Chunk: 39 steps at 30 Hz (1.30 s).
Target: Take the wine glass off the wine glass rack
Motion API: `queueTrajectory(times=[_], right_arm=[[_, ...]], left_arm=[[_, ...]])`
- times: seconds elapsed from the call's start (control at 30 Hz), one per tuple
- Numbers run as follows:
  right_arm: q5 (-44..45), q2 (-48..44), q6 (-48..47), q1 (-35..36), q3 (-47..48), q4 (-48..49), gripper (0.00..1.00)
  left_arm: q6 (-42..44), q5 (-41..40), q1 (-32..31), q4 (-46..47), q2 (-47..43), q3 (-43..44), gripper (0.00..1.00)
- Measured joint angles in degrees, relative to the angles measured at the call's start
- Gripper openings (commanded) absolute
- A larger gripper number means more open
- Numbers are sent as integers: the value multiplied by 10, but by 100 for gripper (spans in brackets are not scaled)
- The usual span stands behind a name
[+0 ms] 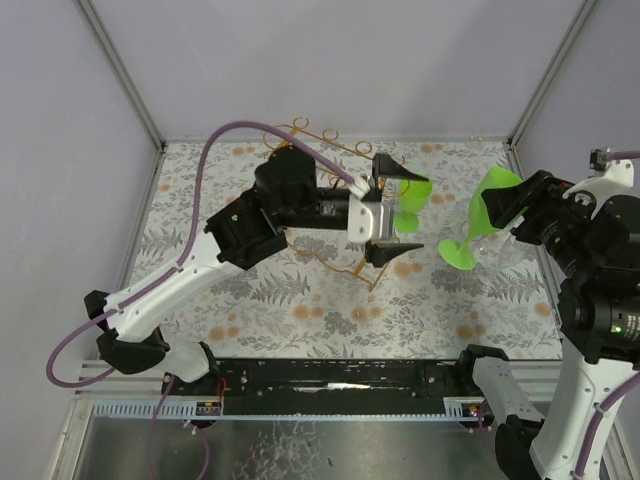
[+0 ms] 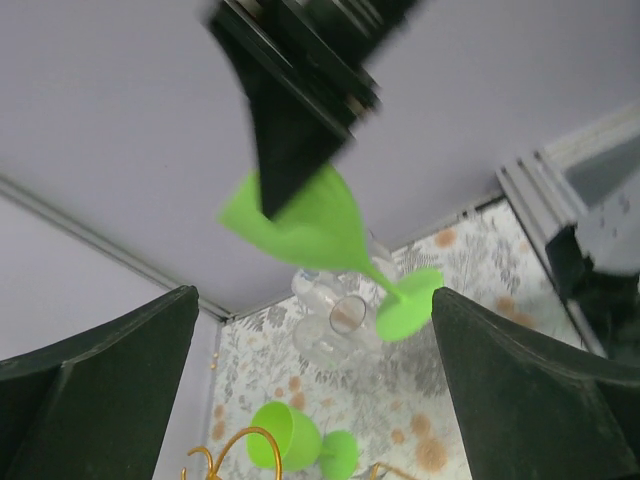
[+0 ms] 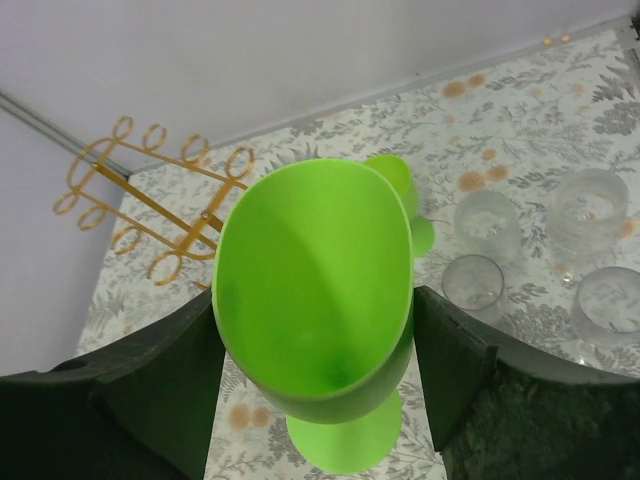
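Observation:
A green wine glass (image 3: 310, 290) sits upright between the fingers of my right gripper (image 3: 315, 298), which is shut on its bowl. From above, this glass (image 1: 487, 208) hangs over the table's right side with its foot (image 1: 458, 253) low, away from the wine glass rack (image 1: 330, 150). The rack is thin golden wire with loop ends (image 3: 150, 190). My left gripper (image 1: 386, 208) stands open at the rack's right end. A second green glass (image 1: 411, 196) is upright just beyond its fingers, beside a rack loop (image 2: 232, 445); I cannot tell whether it touches the rack.
Several clear glass cups (image 3: 490, 225) stand on the flowered table (image 1: 300, 310) at the far right. Grey walls close in the back and sides. My right arm (image 1: 600, 290) rises at the right edge.

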Motion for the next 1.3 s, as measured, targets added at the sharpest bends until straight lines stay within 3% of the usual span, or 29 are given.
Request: queueTrajectory(times=[0.23, 0.47, 0.7, 1.13, 1.3], right_arm=[[13, -45, -37, 0, -137, 75, 64], [13, -32, -57, 0, -171, 150, 65], [13, -1, -63, 0, -194, 193, 65], [79, 176, -72, 4, -43, 286, 65], [134, 202, -95, 64, -37, 302, 66]], left_arm=[[-237, -39, 45, 27, 28, 117, 100], [-368, -59, 95, 34, 44, 127, 100], [-402, -70, 97, 35, 40, 97, 100], [-400, -80, 98, 32, 26, 85, 100], [-397, -81, 103, 32, 9, 67, 100]])
